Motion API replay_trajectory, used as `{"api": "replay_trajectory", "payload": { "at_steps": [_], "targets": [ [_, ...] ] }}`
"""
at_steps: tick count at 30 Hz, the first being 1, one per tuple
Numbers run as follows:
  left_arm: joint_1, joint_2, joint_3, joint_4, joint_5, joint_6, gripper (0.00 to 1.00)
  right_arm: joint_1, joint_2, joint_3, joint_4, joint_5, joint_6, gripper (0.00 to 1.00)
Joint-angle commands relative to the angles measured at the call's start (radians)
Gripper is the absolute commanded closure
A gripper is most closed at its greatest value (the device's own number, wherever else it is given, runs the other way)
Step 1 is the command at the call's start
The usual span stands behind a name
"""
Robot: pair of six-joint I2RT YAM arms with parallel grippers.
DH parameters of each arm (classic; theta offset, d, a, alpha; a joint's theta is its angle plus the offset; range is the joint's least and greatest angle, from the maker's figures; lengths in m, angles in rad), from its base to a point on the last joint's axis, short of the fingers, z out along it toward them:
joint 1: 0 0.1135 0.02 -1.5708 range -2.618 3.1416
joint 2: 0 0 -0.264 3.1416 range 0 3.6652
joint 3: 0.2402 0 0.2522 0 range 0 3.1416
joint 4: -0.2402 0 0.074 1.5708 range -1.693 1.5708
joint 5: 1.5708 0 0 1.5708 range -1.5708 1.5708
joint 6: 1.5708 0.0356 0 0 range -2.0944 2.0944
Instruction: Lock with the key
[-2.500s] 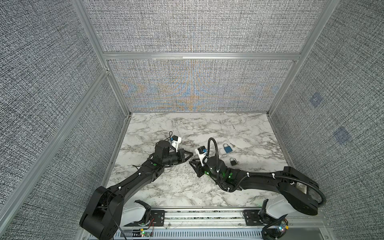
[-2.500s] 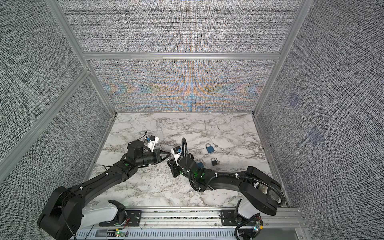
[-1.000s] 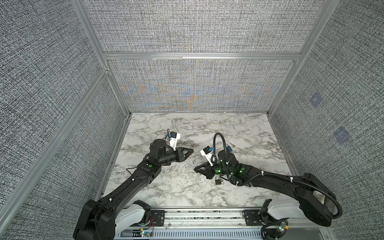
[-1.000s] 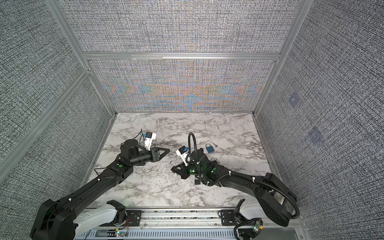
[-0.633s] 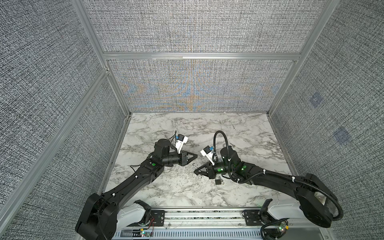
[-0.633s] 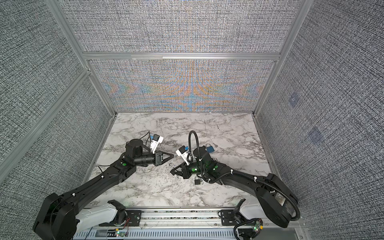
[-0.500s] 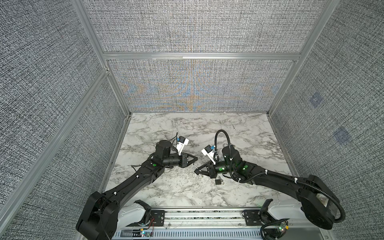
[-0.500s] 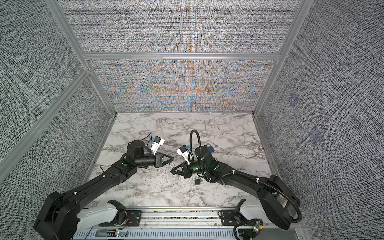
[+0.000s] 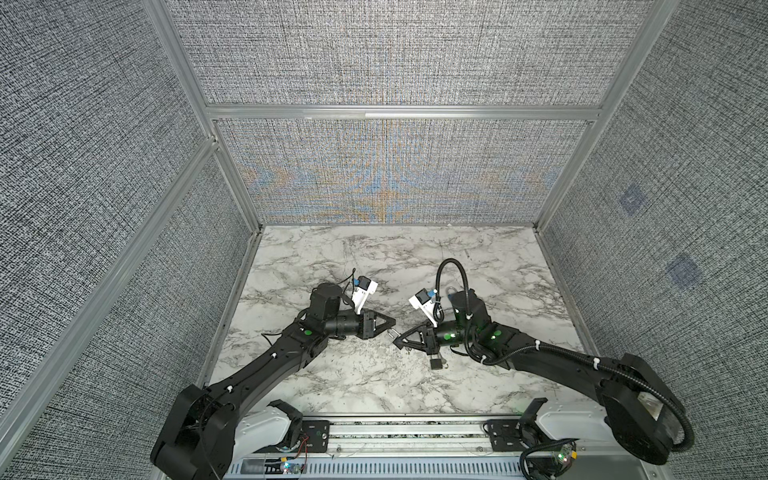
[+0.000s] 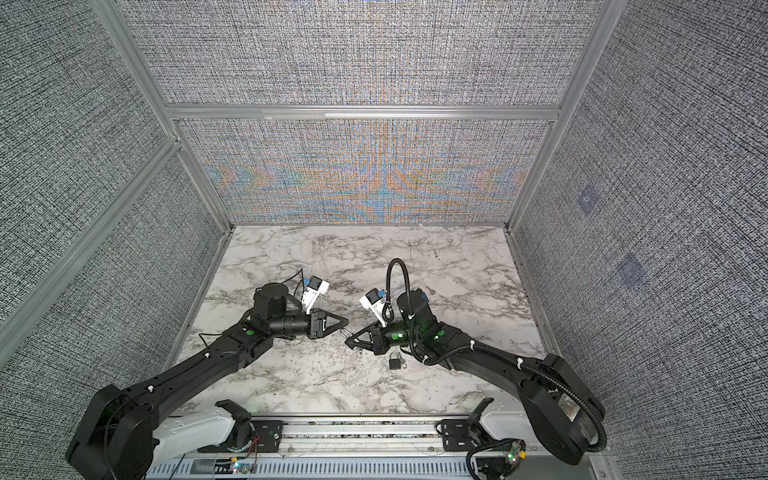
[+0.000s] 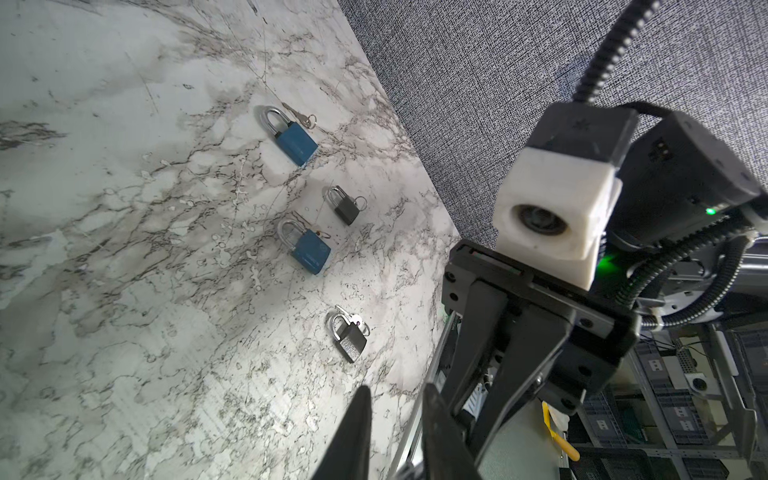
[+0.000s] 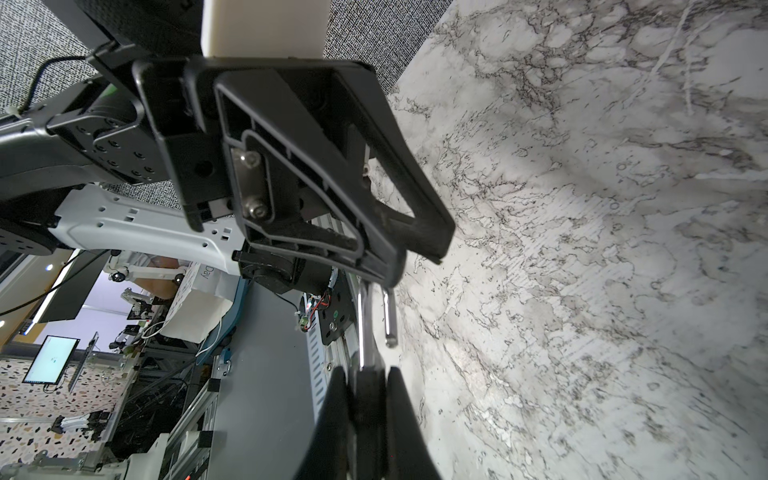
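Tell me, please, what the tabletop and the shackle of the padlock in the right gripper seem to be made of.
Tabletop: smooth, white with grey veins, marble or marble-look laminate; cannot tell which. Shackle: polished metal, likely steel, from its silvery shine.

Only one word can be read: "Day", in grey print on a white box [image 12: 195, 291] off the table [image 10: 291, 382], in the right wrist view. The blue padlock [image 10: 424, 296] at about two o'clock from the table's middle carries faint lettering, too small to read.
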Motion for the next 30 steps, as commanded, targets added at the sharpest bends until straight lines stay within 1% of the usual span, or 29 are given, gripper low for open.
{"api": "replay_trajectory", "payload": {
  "at_steps": [1, 5, 9, 14, 21, 25, 30],
  "targets": [
    [0.003, -0.006, -0.002, 0.051, 0.048, 0.000, 0.72, -0.005, 0.002, -0.006, 0.055, -0.033, 0.022, 1.00],
    [0.002, -0.012, -0.019, 0.105, 0.110, -0.019, 0.69, -0.023, 0.011, -0.017, 0.096, -0.069, 0.053, 1.00],
    [0.003, -0.033, -0.032, 0.106, 0.113, -0.026, 0.69, -0.036, 0.011, -0.036, 0.140, -0.089, 0.083, 1.00],
    [0.002, -0.039, -0.043, 0.102, 0.114, -0.026, 0.72, -0.045, 0.016, -0.036, 0.165, -0.103, 0.107, 1.00],
    [0.001, -0.021, -0.051, 0.120, 0.115, -0.026, 0.73, -0.045, 0.026, -0.029, 0.184, -0.121, 0.129, 1.00],
    [0.003, -0.021, -0.050, 0.125, 0.125, -0.028, 0.76, -0.049, 0.028, -0.029, 0.190, -0.122, 0.137, 1.00],
    [0.004, -0.040, -0.053, 0.100, 0.104, -0.019, 0.81, -0.052, 0.033, -0.031, 0.196, -0.122, 0.142, 1.00]
  ]
}}
